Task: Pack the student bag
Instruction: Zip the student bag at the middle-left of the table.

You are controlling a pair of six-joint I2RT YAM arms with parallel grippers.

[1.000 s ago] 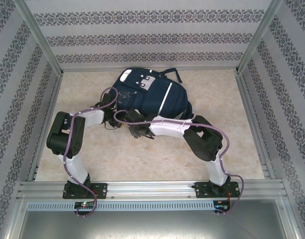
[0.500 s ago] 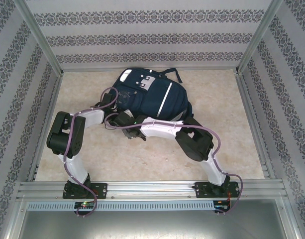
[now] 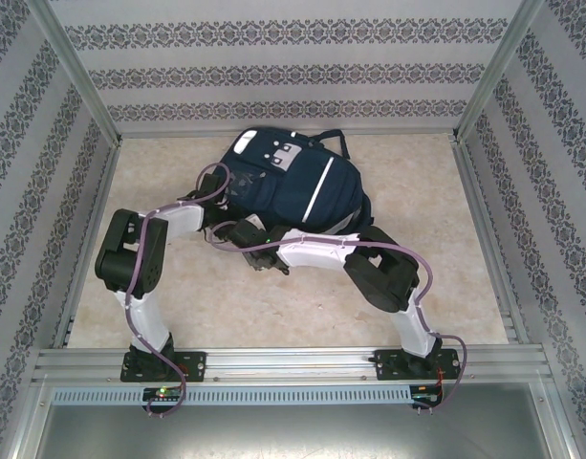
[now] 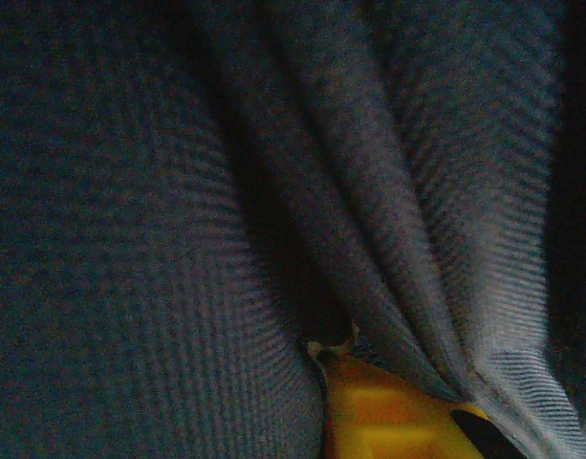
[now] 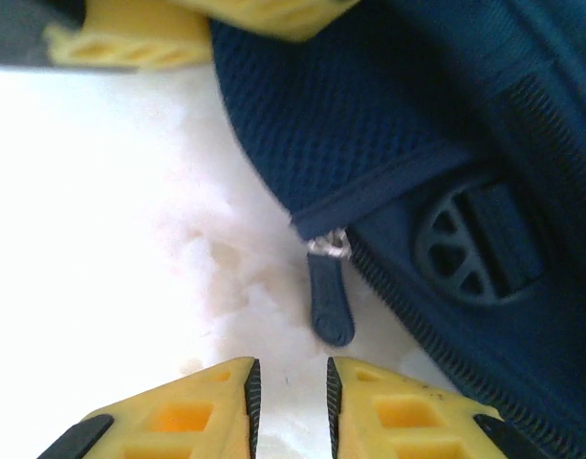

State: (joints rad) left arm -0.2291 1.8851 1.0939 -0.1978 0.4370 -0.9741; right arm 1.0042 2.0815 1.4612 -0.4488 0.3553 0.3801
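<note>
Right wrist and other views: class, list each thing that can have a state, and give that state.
bag: lying flat on the table.
zip: closed where visible.
zip pull: loose on the table, ungripped.
right gripper: slightly open, empty, just short of the zip pull.
left gripper: pressed into bag fabric; grip unclear.

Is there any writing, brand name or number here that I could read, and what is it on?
No text can be read in these pictures.
On the student bag, the grey-white patches carry dark marks, too small to read.
On the round strap buckle: a spoked shape, no letters.
On the zipper pull: nothing written.
On the wallpaper: bands of ornament, no words.
</note>
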